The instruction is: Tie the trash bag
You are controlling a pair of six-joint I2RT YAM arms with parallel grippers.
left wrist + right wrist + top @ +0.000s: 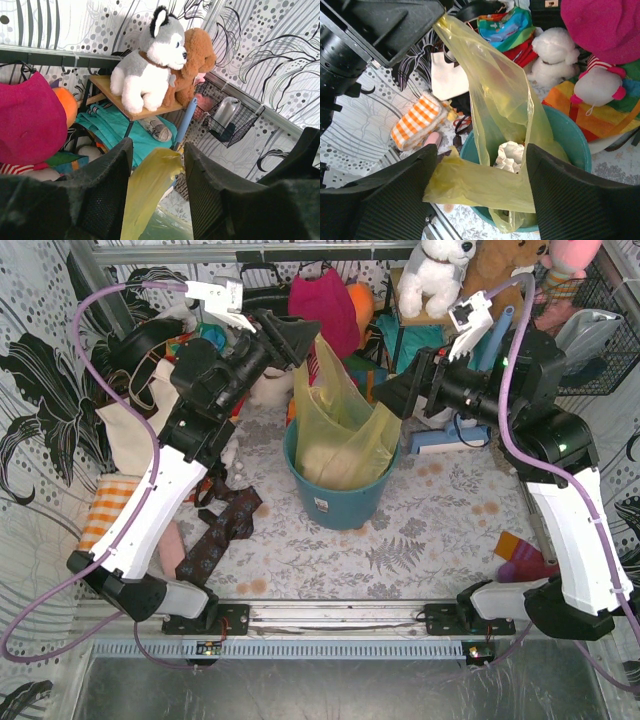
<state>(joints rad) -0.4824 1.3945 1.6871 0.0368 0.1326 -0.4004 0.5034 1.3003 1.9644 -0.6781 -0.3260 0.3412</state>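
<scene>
Your tabletop [420,530] wears a grey fern-print cloth, closed in by black-and-white patterned walls [40,390], with plush toys [437,275] on a shelf [105,86] at the back. The trash bag [340,430] sits in a teal bucket [340,502] at the middle. One yellow strip rises into your left gripper [303,340], its jaws partly apart around it; you cannot tell whether they pinch. Your right gripper [388,395] hangs beside the bucket, jaws wide, a band of bag between them.

The top camera is looking down over the whole table [440,530]; both wrist cameras are viewing the shared trash bag [340,435] closely.
</scene>
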